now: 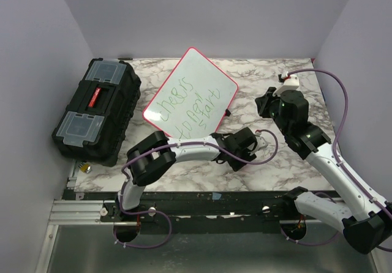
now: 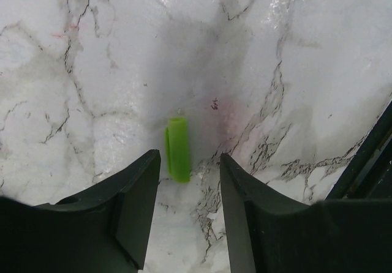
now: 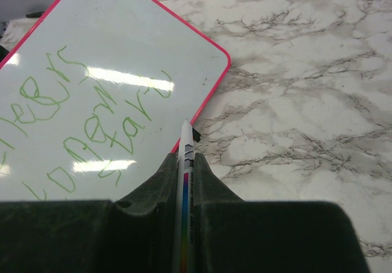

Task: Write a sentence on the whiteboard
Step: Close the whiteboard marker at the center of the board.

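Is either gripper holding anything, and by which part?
Right gripper clamps a white marker by its barrel, tip sticking out forward. Left gripper holds nothing; a green cap lies below its open jaws.

left side of whiteboard (image 3: 135, 40) and sentence (image 3: 86, 120) beyond right wrist view's edge

Glossy whiteboard (image 1: 197, 66), smooth marble-look tabletop (image 1: 260, 77).

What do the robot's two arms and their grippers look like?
The left arm and right arm have white links and black joints; a thin purple cable runs along each. The left gripper and right gripper have dark, matte, tapered fingers.
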`<state>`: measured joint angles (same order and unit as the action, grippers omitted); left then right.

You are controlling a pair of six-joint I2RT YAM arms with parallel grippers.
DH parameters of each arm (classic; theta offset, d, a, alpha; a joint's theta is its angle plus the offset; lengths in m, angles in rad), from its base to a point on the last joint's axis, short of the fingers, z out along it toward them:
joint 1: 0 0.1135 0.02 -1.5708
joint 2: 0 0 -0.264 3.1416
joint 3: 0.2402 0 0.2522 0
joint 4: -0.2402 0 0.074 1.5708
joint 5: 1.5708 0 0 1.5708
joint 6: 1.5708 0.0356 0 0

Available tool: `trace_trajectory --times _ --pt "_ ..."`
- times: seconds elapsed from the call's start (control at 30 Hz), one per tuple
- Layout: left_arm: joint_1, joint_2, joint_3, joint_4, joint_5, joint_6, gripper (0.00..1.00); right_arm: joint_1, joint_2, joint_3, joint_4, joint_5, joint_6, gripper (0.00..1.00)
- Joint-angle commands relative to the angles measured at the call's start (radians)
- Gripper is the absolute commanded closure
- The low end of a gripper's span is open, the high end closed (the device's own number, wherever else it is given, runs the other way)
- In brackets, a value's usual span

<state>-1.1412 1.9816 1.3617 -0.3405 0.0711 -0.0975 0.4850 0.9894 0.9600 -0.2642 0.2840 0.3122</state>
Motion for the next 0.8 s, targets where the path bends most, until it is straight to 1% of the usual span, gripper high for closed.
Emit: trace_trajectory --times 0.0,0.37,0.63,0.77 --pt "-0.007 0.041 0.042 -0.023 -0.015 0.013 0.57 0.003 0.003 -0.009 -0.012 0.012 -0.013 0.99" --pt "-0.008 0.049 0.004 -0.022 -0.028 0.004 0.61 0.004 -0.002 -0.013 -0.013 0.006 -0.009 0.99" --pt "-0.007 0.039 -0.016 -0.036 -0.053 -0.003 0.69 0.003 0.002 -0.012 -0.018 0.006 -0.009 0.99" --pt "-0.006 0.045 -0.024 -0.035 -0.048 0.000 0.78 0.004 0.011 -0.008 -0.017 -0.002 -0.004 0.99"
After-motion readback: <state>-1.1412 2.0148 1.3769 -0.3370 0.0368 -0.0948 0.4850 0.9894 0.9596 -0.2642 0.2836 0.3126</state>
